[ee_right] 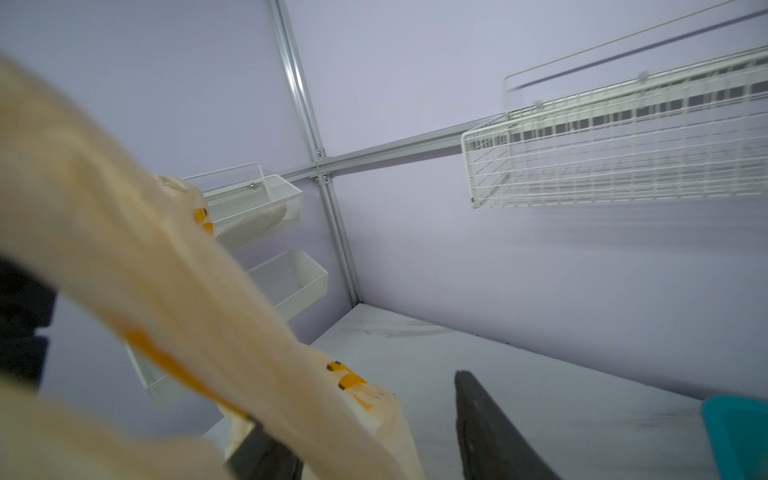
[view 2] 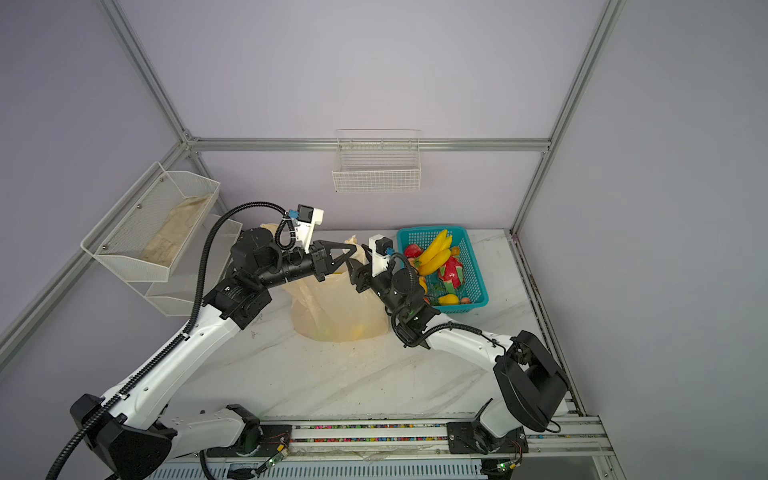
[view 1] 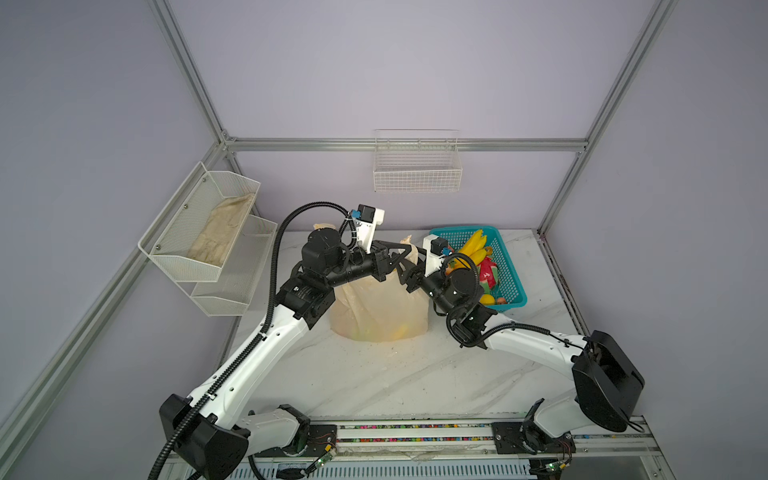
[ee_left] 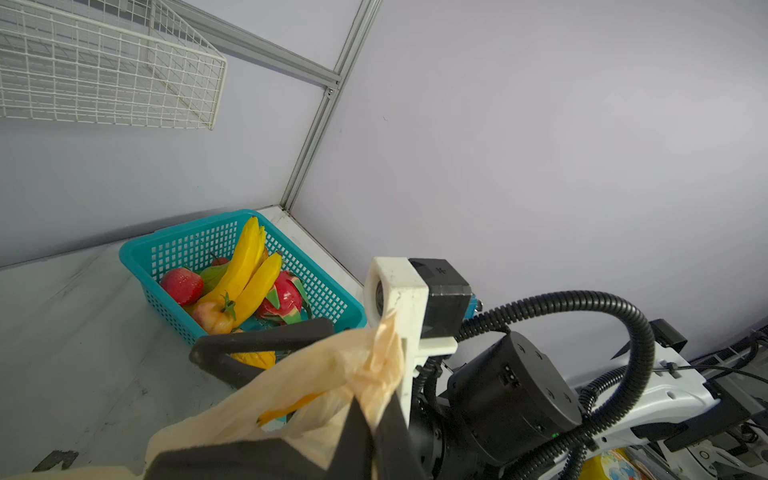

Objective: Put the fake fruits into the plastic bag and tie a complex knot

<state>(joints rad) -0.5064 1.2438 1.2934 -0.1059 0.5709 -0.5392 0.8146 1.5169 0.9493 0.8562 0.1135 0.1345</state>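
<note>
Nearest, both arms (view 1: 257, 361) reached from the table's (view 1: 374, 386) near edge to the bag (view 1: 376, 311), which stood mid-table toward the far edge, yellow fruit (view 1: 400, 331) showing through it. The left gripper (view 1: 408, 251) pinched a bag handle (ee_left: 374, 374); the right gripper (ee_right: 359, 403) stood spread, film draped over one finger (ee_right: 266, 457). Its arm hid part of the basket (view 1: 510, 270) at the far right corner in both top views; the left wrist view showed strawberry (ee_left: 181, 286), bananas (ee_left: 245, 270) and dragon fruit (ee_left: 284, 297) inside. A wall shelf (view 1: 183, 216) held a cloth (view 1: 220, 237).
</note>
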